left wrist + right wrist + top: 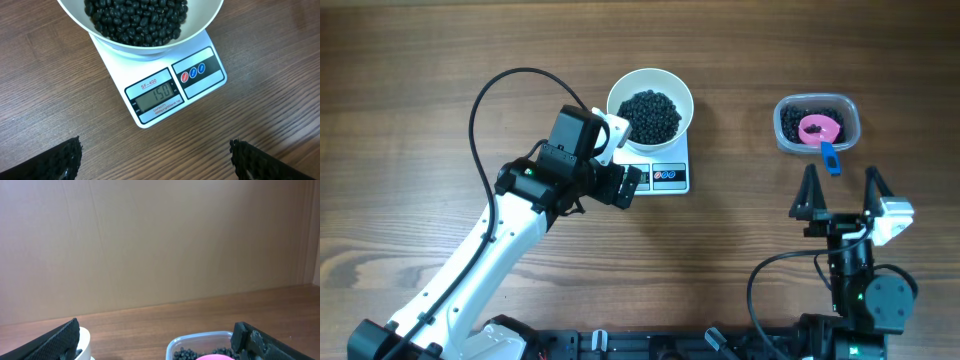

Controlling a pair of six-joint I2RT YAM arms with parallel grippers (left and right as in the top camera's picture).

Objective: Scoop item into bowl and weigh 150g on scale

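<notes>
The white bowl (617,91) holds a dark heap of the item (650,114) and stands on the white scale (672,182). In the left wrist view the bowl (125,46) with the item (135,20) sits on the scale (115,60), whose display (156,95) reads 150. My left gripper (625,158) (155,160) hovers open just left of the scale, with nothing between its fingers. My right gripper (840,175) (155,342) is open and holds nothing, just in front of the clear tub.
A clear plastic tub (847,108) (200,341) at the right holds more black beans (187,354) and a pink scoop (820,129) with a blue handle (830,158). Bare wooden table lies between the scale and the tub. A brown wall stands behind the table.
</notes>
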